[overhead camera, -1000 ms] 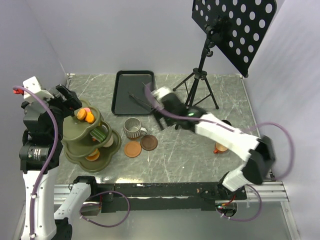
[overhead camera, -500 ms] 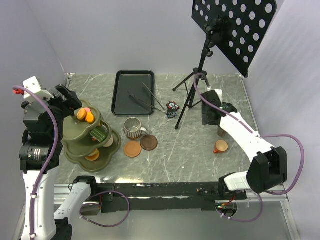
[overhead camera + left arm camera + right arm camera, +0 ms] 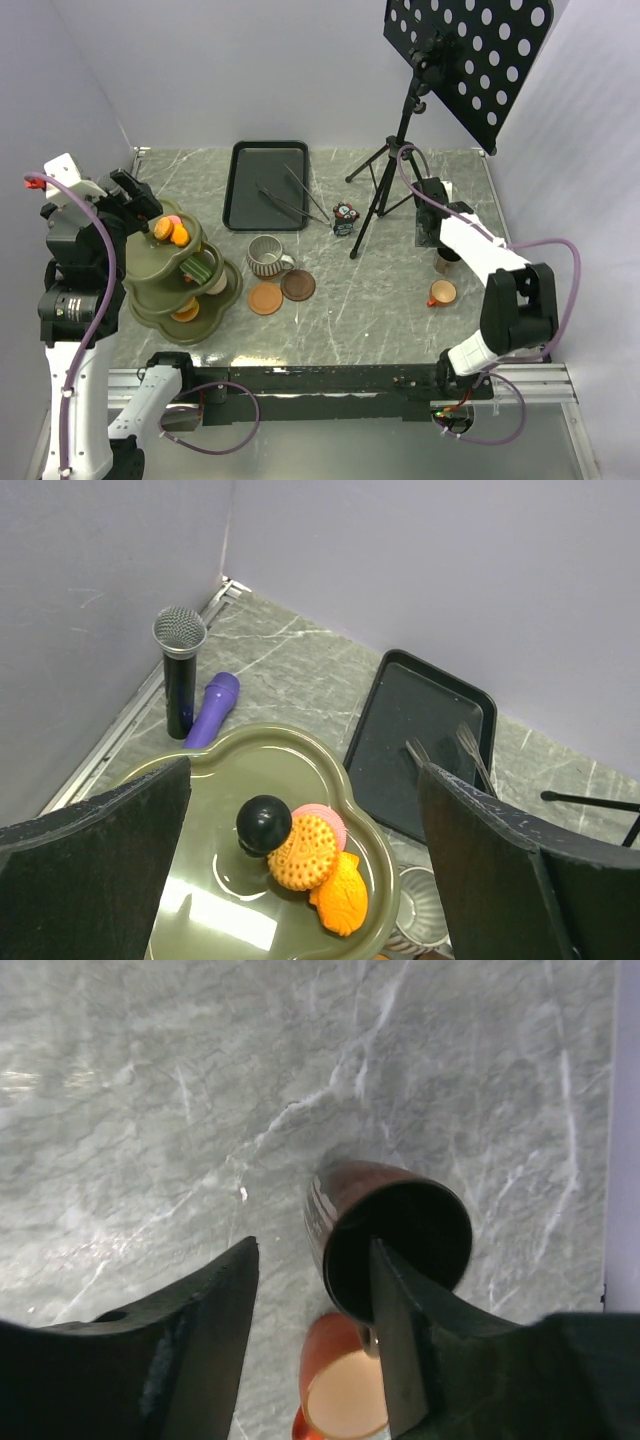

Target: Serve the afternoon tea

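Note:
My left gripper (image 3: 150, 213) is open and empty above the top tier of a green tiered stand (image 3: 160, 262). On that tier lie an orange cookie (image 3: 300, 852), a pink pastry (image 3: 328, 818) and an orange fish-shaped pastry (image 3: 342, 896). The lower tier holds green (image 3: 198, 267), white and orange pastries. A ribbed grey cup (image 3: 266, 256) stands by two brown-orange saucers (image 3: 265, 298). My right gripper (image 3: 434, 238) is open over a dark cup (image 3: 395, 1235); its right finger (image 3: 395, 1330) overlaps the rim. A copper cup (image 3: 345, 1385) stands just nearer.
A black tray (image 3: 266, 185) with thin metal forks (image 3: 290, 200) is at the back. A tripod stand (image 3: 398, 165) with a perforated black panel rises right of it, with a small black and red object (image 3: 345, 218) beside it. A microphone (image 3: 180, 670) and a purple object (image 3: 212, 708) lie in the left corner.
My right arm has swung from the tray area across to the right and now hangs over the dark cup. The left arm has not moved.

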Robot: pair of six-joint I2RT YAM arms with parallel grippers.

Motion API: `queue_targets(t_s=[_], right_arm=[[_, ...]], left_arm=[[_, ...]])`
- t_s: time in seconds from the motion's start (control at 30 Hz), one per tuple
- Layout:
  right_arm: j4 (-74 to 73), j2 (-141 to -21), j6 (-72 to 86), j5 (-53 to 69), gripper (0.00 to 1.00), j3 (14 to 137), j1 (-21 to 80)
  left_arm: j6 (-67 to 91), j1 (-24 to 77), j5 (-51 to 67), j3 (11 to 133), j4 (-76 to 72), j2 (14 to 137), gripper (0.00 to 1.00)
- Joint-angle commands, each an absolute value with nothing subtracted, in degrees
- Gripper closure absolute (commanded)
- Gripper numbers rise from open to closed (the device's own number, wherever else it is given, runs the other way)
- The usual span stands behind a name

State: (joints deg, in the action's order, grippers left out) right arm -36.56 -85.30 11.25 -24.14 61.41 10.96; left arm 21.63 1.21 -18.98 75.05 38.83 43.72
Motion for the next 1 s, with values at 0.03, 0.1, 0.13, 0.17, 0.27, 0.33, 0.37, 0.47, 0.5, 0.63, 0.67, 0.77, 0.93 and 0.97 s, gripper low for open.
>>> queue_targets(t_s=[0.03,0.1,0.13,0.17,0.27,0.33,0.37,0.47,0.5,0.63,0.67,0.77,0.93,0.97], right_arm=[[-33.6,-88.2,13.1,-23.6,0.49,61.6,10.1],[-33.5,-89.5,13.5,-23.6,0.54,61.8,10.0],[-33.3,-89.9,13.6,-23.8,0.57,61.9,10.0],[-33.2,-90.3,13.7,-24.0,0.60,62.0,10.0],[-33.1,-90.7,13.7,-24.3,0.89,61.8,10.1],[-33.6,-90.2,14.1,-24.4,1.00,61.3,10.1],[-33.9,-89.7,14.3,-24.4,1.00,61.2,10.2],[-35.4,-86.1,14.7,-24.7,1.00,60.5,11.0],[-35.9,-84.5,14.7,-24.7,1.00,60.4,11.5],[-38.2,-78.3,13.0,-24.2,1.00,60.5,16.7],[-39.1,-77.1,12.9,-24.2,1.00,60.8,18.4],[-39.8,-74.1,12.9,-21.9,1.00,61.2,24.1],[-36.7,-72.1,12.5,-13.6,1.00,61.3,35.7],[-35.4,-72.5,11.3,-12.3,1.00,61.8,38.2]], left_arm=[[19.8,1.2,-21.4,77.6,37.5,43.0,0.00],[19.6,1.2,-21.5,77.6,37.4,42.9,0.00],[19.6,1.2,-21.4,77.6,37.5,43.0,0.00],[19.5,1.2,-21.2,77.7,37.7,43.1,0.00],[19.4,1.1,-21.0,77.8,37.7,43.1,0.00],[19.5,1.1,-21.4,77.5,37.6,42.9,0.00],[19.6,1.1,-21.5,77.4,37.5,42.8,0.00],[19.9,1.1,-21.4,76.9,37.3,42.5,0.00],[20.0,1.2,-21.2,76.7,37.4,42.5,0.00],[20.0,1.1,-20.3,76.1,36.8,42.6,0.00],[20.0,1.1,-20.3,76.0,36.7,42.7,0.00],[20.4,1.2,-20.0,75.5,36.6,42.5,0.00],[20.7,1.2,-19.6,75.0,36.1,42.3,0.00],[20.7,1.2,-19.3,75.0,36.1,42.3,0.00]])
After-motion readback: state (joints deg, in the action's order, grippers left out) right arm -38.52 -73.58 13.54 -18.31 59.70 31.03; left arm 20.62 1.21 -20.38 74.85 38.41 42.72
